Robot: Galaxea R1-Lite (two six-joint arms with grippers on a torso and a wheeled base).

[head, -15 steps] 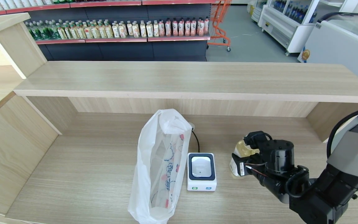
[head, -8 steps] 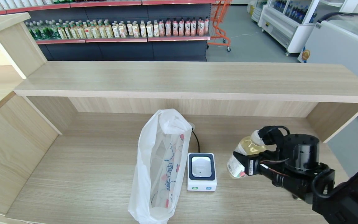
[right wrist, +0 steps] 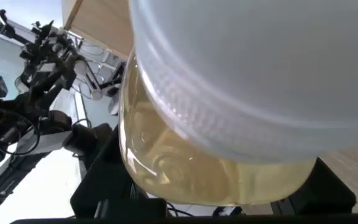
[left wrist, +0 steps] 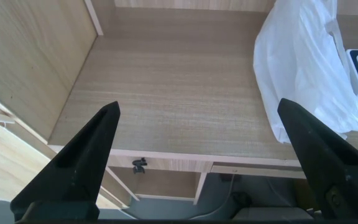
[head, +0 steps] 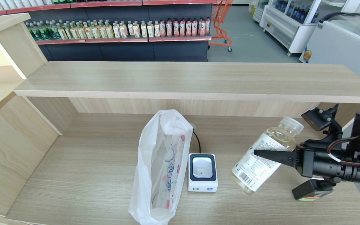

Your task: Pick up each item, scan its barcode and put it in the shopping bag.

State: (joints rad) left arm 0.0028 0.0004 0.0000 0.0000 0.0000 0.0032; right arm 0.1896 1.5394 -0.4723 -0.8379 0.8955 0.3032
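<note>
Right claw (head: 262, 153), clamped on the bottle (head: 256, 170), has lifted it tilted off the tabletop (head: 89, 175); scanner (head: 202, 172) sits ahead of the claw's tips, so scanning comes next

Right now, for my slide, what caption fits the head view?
Right gripper holds a tilted bottle, barcode showing, right of the scanner and shopping bag.

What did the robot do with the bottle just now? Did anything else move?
The right gripper, shut on the bottle, turned and swung out to the robot's right. That raised the bottle and tipped it, so its barcode label faces up and its cap points toward the back. The shopping bag and the scanner on the counter stayed put.
</note>
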